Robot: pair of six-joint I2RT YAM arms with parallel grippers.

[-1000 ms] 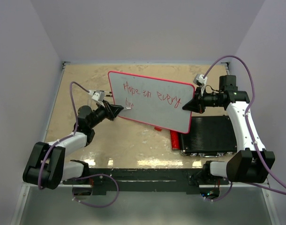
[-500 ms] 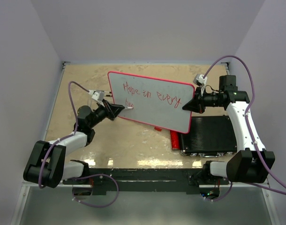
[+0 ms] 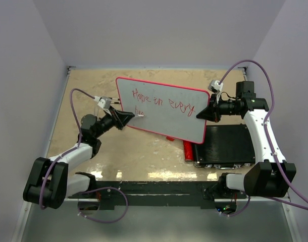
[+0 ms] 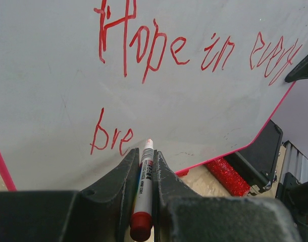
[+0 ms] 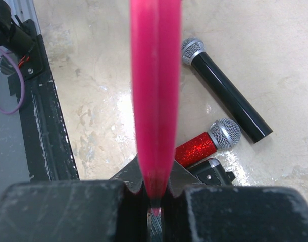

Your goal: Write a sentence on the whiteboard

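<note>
Whiteboard (image 3: 164, 108) mid-frame, long axis slanting upper left to lower right, right fingers (image 5: 63, 212) clamped on its red edge, left fingers (image 4: 117, 182) clamped on marker (image 4: 144, 176), tip pointing right in the frame beside the sentence (image 4: 179, 50).

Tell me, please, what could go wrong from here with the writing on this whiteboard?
The right gripper pinches the whiteboard only at its red edge, so marker pressure could twist or slip it. The left gripper holds the marker low, beside "bre", near the bottom frame; the line may crowd it.

Plain pale lavender walls (image 3: 159, 30) enclose a mottled beige tabletop (image 3: 139, 151) on three sides; light glares off its near edge.
</note>
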